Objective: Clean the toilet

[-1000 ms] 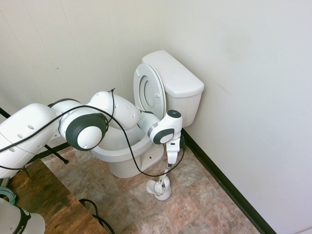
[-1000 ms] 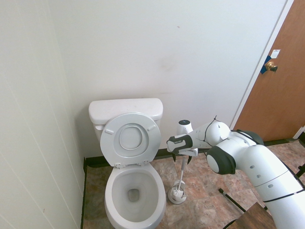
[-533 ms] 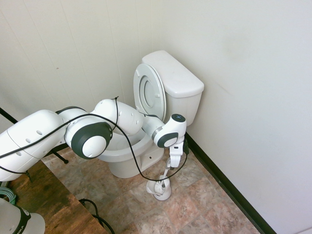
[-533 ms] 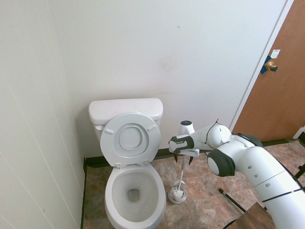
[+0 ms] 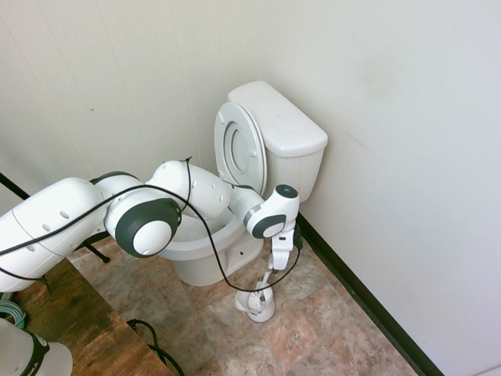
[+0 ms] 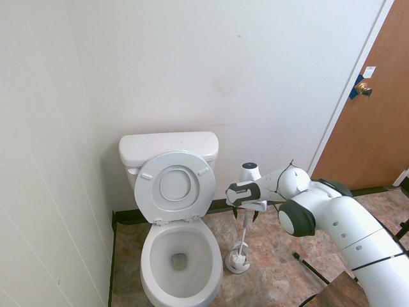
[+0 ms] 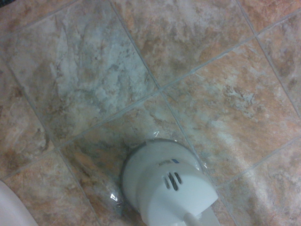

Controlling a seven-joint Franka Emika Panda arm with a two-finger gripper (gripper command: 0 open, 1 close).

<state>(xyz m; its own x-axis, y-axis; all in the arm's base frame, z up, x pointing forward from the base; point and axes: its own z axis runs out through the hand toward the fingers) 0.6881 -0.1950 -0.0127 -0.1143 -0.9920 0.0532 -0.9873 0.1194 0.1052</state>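
Jaws stand wide apart over the brush (image 6: 242, 240), one finger either side of its handle, with nothing gripped. The brush stands leaning slightly in its holder (image 6: 236, 263) on the floor (image 6: 275, 262), just beside the toilet (image 6: 181, 231). The toilet's seat (image 6: 146, 188) is raised and its bowl lies open.

The step in hand looks to be grasping the brush; no scrubbing can start until that is done. Since the handle is thin and tilted, closing off its line could pinch only an edge, so that it twists or slips out. One finger meeting it first might push it over and tip the holder, which looks light. Coming down further without lining up could press on the handle's top. Once gripped, a sideways pull before the head clears the holder would probably drag both along, and a low swing could knock the brush against the bowl's rim.
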